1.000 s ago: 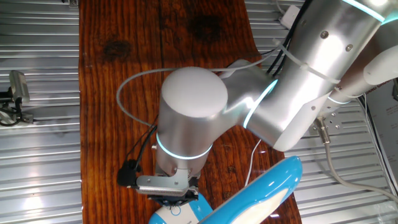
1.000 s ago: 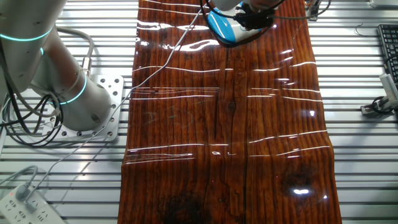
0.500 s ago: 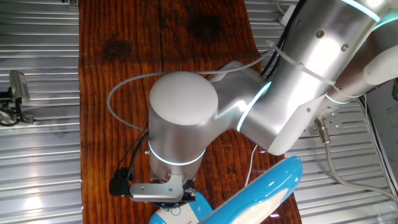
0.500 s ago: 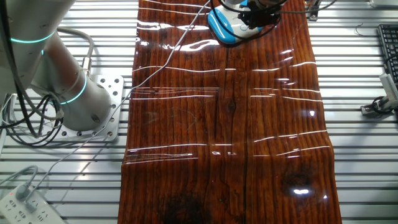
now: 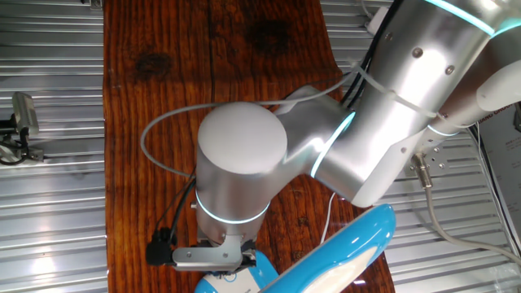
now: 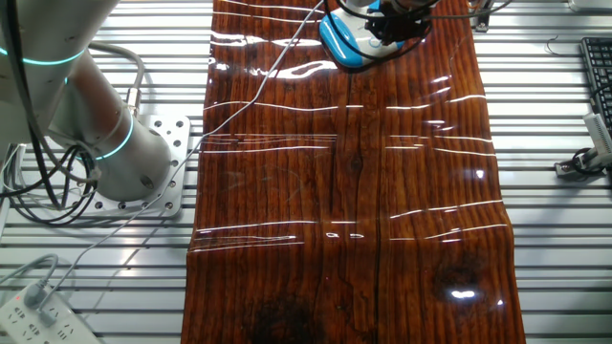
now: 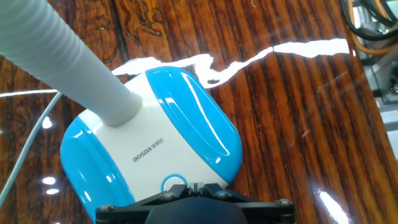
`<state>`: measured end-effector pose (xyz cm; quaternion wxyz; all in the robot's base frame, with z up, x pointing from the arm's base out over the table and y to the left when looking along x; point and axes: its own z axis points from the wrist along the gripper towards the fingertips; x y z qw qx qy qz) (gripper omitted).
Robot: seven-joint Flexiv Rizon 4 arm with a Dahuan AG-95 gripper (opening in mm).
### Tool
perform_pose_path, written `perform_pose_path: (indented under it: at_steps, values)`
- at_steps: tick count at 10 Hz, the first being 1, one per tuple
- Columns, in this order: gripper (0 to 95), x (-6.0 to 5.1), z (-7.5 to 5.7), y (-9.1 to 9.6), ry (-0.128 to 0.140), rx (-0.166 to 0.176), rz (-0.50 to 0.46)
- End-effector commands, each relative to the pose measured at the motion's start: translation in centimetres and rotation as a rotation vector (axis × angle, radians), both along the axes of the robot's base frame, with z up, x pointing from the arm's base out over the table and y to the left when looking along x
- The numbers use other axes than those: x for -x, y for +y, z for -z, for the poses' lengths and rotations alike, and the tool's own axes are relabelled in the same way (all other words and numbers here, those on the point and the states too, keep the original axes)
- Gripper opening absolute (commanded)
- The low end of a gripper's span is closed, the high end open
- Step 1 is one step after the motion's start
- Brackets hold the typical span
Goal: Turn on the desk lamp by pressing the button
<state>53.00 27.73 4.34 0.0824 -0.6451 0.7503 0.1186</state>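
The gripper (image 7: 198,190) sits over the desk lamp (image 7: 155,143) base on the table (image 7: 298,112).

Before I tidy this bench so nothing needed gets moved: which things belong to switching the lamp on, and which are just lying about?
Part of the job:
glossy sky-blue and white plastic desk lamp
round blue-ringed button on its base
gripper
white power strip

Just lying about:
black keyboard

A glossy dark wooden tabletop (image 6: 354,191) lies on a ribbed metal bench (image 6: 545,239), streaked with glare.
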Motion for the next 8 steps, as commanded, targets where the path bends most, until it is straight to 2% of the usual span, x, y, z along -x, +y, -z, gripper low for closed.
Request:
perform_pose_path:
  at_steps: [1,6,8]
  values:
    - [0.0,0.09,0.03,-0.08,-0.002,0.001,0.000]
    - [0.0,0.90,0.38,-0.26,-0.015,0.006,-0.008]
    - [0.0,1.06,0.42,-0.29,-0.009,0.001,0.016]
